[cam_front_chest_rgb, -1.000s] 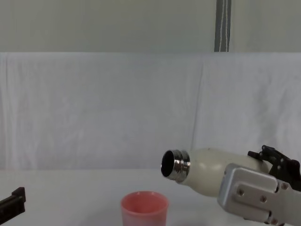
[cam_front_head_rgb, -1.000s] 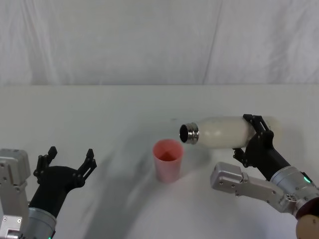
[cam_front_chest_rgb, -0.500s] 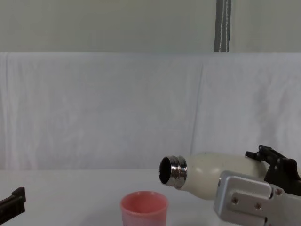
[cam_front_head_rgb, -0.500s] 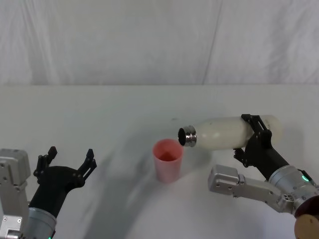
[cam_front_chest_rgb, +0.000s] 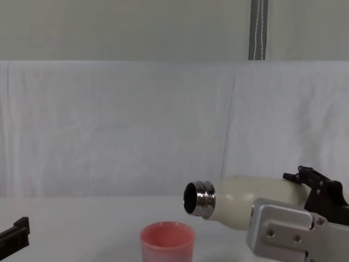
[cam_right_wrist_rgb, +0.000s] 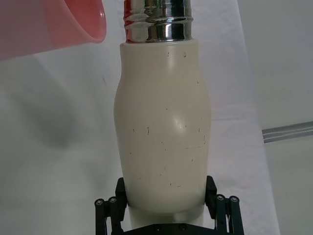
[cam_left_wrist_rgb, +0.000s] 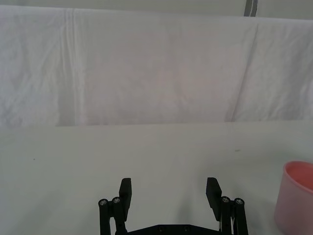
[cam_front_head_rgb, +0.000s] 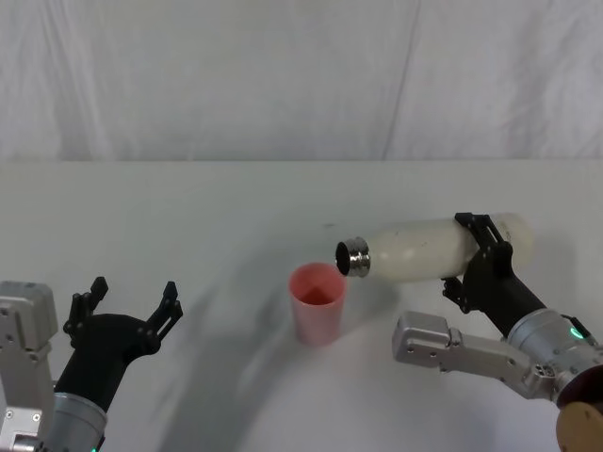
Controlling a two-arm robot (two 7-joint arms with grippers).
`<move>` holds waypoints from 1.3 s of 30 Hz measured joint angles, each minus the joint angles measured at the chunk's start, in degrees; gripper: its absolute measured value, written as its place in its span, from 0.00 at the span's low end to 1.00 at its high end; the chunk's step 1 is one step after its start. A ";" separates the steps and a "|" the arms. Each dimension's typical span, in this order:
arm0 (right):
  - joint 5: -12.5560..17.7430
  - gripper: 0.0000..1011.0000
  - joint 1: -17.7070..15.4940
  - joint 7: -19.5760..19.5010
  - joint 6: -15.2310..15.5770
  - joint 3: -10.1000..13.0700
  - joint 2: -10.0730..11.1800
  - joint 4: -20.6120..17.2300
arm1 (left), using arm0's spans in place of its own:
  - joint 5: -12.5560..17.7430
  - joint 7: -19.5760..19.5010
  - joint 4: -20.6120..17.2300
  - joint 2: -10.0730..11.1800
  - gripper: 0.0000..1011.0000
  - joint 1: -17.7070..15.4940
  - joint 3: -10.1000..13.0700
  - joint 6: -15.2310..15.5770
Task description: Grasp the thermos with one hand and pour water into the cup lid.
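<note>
Looks like a lab test setup from my end: white-covered table [cam_front_head_rgb: 188,217], plain white sheet backdrop [cam_front_chest_rgb: 136,125].

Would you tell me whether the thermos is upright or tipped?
Tipped: the thermos, in the right gripper, lies nearly level, neck above the cup.

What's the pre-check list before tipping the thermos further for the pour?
1. Grip: right gripper clamps the thermos near its base. Ok.
2. Tilt: thermos lies nearly level, steel neck angled slightly down. Ok.
3. Mouth over the cup lid: neck sits above and just to the right of the rim, not clearly over the opening. Not ok.
4. Cup lid upright on the table. Ok.
5. Water flowing or in the cup: cannot tell.
6. Left gripper open, parked at near left, apart from the cup. Ok.
</note>
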 joint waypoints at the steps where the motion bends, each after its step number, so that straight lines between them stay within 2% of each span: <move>1: -0.04 0.95 0.06 0.01 0.00 -0.03 0.02 0.00 | 0.00 0.00 0.00 0.00 0.99 0.00 0.00 0.00; 39: -2.75 0.95 2.28 0.22 0.66 -1.73 0.76 1.04 | 0.00 0.00 0.00 0.00 0.99 0.00 0.00 0.00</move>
